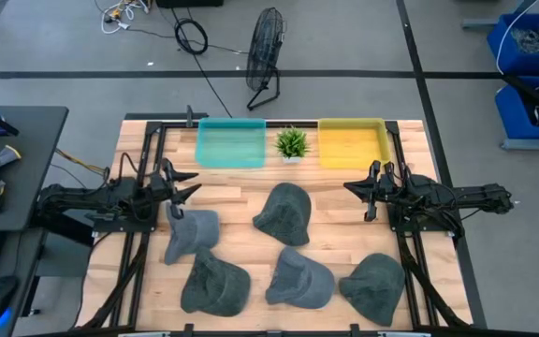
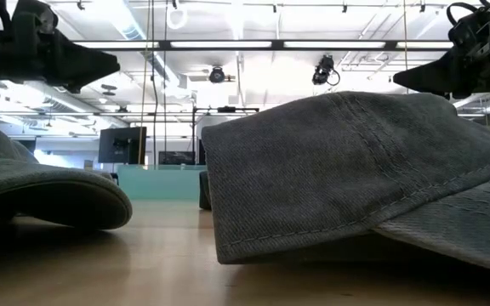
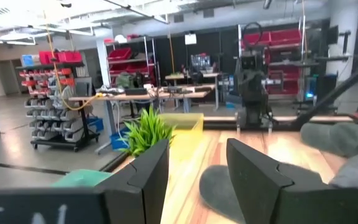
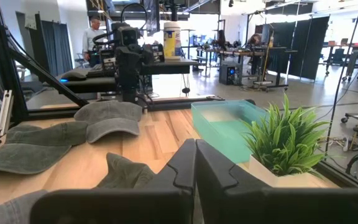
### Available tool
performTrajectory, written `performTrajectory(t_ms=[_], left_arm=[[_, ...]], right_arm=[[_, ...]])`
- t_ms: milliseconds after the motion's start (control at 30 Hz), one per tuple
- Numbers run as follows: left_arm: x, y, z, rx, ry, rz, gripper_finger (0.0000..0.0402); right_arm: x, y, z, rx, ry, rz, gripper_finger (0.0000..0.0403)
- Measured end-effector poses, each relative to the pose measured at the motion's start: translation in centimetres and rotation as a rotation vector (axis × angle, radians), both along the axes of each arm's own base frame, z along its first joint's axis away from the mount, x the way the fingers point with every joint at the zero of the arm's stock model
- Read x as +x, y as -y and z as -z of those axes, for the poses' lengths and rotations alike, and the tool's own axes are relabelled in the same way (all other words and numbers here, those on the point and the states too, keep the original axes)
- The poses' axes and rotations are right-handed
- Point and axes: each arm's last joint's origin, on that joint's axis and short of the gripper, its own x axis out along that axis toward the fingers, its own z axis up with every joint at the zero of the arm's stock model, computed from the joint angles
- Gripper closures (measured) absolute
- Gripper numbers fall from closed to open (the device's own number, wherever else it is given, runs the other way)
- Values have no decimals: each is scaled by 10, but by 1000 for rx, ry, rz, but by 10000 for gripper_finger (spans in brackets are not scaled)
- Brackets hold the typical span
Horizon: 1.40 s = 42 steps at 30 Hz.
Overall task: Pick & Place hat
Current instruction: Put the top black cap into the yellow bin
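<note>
Wooden table carrying five grey hats: one just beside the left gripper, near the left edge. Left gripper spread apart, holding nothing; right gripper clenched and empty, near the right edge. Risk: snagging a neighbouring hat while closing. Open room toward the teal bin and yellow bin along the far edge.

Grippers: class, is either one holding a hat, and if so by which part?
Nothing is held. The left gripper is open above a hat; the right gripper is shut and empty.
</note>
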Motion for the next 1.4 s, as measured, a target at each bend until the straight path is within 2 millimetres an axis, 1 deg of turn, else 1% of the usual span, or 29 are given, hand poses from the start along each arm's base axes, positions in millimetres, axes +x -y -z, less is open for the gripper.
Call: performTrajectory(t_ms=[67, 433, 567, 700, 833, 900, 1000, 1167, 1267, 1400], left_arm=[[0, 0, -1, -24, 13, 4, 236], [-1, 0, -5, -368, 172, 73, 236], [-1, 0, -5, -377, 172, 74, 236], [-1, 0, -5, -444, 199, 88, 236], [-1, 0, -7, -432, 202, 87, 236], [-4, 0, -18, -383, 210, 81, 236], [-13, -1, -49, -284, 267, 55, 236], [-14, -2, -86, -211, 179, 20, 236], [-7, -1, -104, -220, 59, 9, 236], [12, 0, -122, -283, -113, -11, 236]], right_arm=[[0, 0, 0, 0, 0, 0, 389], [0, 0, 0, 0, 0, 0, 389], [0, 0, 0, 0, 0, 0, 389], [0, 0, 0, 0, 0, 0, 389], [0, 0, 0, 0, 0, 0, 389], [0, 0, 0, 0, -1, 0, 389], [0, 0, 0, 0, -1, 0, 389], [0, 0, 0, 0, -1, 0, 389], [0, 0, 0, 0, 0, 0, 389], [0, 0, 0, 0, 0, 0, 389]])
